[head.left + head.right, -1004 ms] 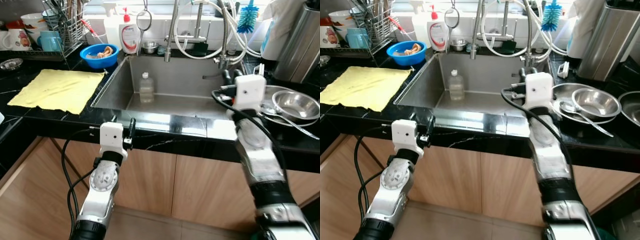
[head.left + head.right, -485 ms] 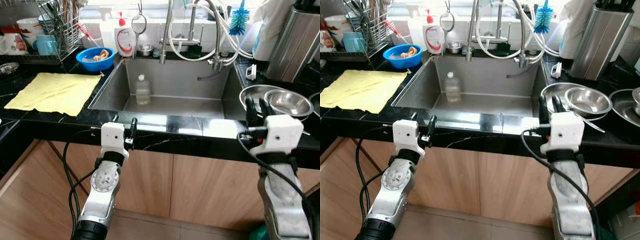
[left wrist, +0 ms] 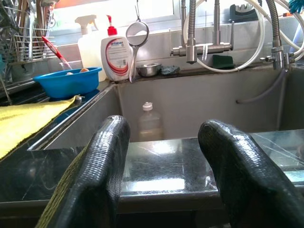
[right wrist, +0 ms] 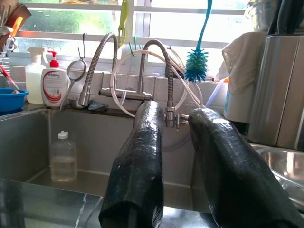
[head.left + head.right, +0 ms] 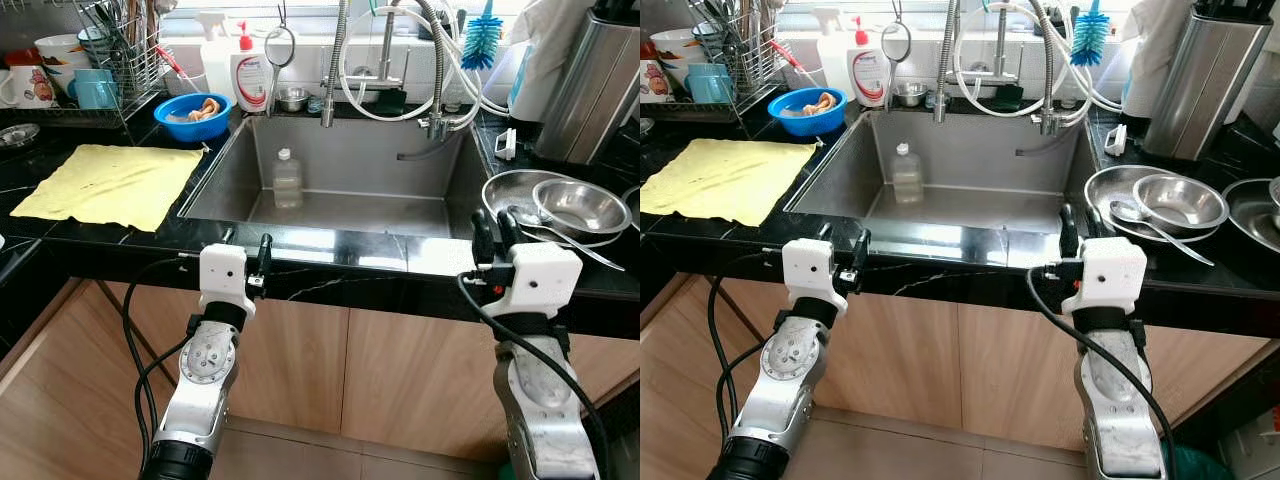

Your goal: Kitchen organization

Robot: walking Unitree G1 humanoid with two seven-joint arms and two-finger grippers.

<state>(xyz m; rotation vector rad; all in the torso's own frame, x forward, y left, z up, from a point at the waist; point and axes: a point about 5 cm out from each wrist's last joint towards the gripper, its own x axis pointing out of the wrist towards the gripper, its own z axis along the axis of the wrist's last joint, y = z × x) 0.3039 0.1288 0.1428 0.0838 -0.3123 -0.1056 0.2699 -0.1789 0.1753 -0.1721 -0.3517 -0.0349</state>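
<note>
Both claws spread, empty — our right gripper [image 5: 485, 228] nears the steel bowl [image 5: 583, 206]: light, stiff, slippery — we'd pinch its rim. Left gripper [image 5: 247, 256] waits.

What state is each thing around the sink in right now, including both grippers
Left gripper: open, holding nothing, at the counter's front edge.
Right gripper: open, holding nothing, near the steel bowls.
Plastic bottle: upright in the sink, cap on.
Yellow cloth: spread flat on the counter.
Blue bowl: upright, with something inside.
Steel bowls: stacked, a spoon lying across them.
Soap dispenser: upright.
</note>
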